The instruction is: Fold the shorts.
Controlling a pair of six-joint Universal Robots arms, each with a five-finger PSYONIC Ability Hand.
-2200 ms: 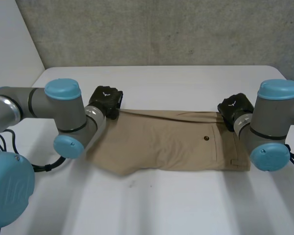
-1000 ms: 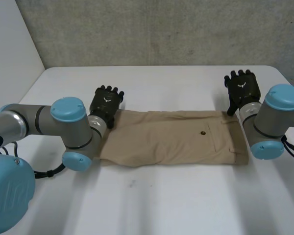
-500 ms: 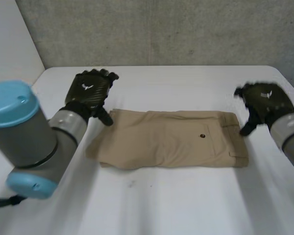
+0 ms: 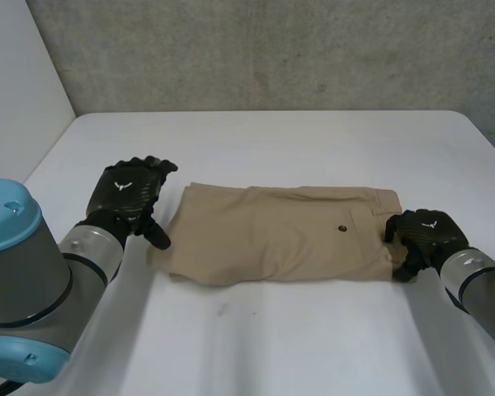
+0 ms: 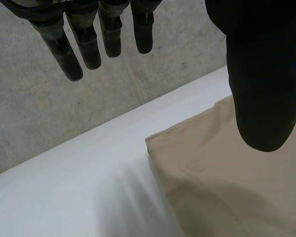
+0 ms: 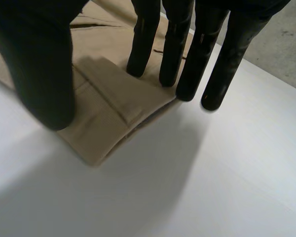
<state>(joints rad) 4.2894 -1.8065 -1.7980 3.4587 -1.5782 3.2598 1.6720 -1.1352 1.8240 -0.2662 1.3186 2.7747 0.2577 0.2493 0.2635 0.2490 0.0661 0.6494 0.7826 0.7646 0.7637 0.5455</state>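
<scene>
Presently on record, largest item first: one white table (image 4: 313,355), backed by a grey concrete wall (image 4: 272,49). One pair of tan shorts (image 4: 272,239), folded into a long flat rectangle, lies across the middle of the table with its waistband (image 6: 108,106) end toward the right arm and its leg end toward the left arm. One left arm (image 4: 33,280), grey with a light-blue cap, and one right arm (image 4: 478,289) each reach in from the near side. The left hand (image 4: 130,194) sits just beside the leg end of the shorts; its fingers (image 5: 89,44) are straight and spread, grasping nothing, over bare table, and its thumb (image 5: 261,89) is over the cloth near a corner. The right hand (image 4: 425,235) is at the waistband corner, fingers (image 6: 143,44) straight and not clasping, two tips resting on the cloth, the others just past its edge. One small dark button (image 4: 342,228) shows on the shorts near the waistband.
</scene>
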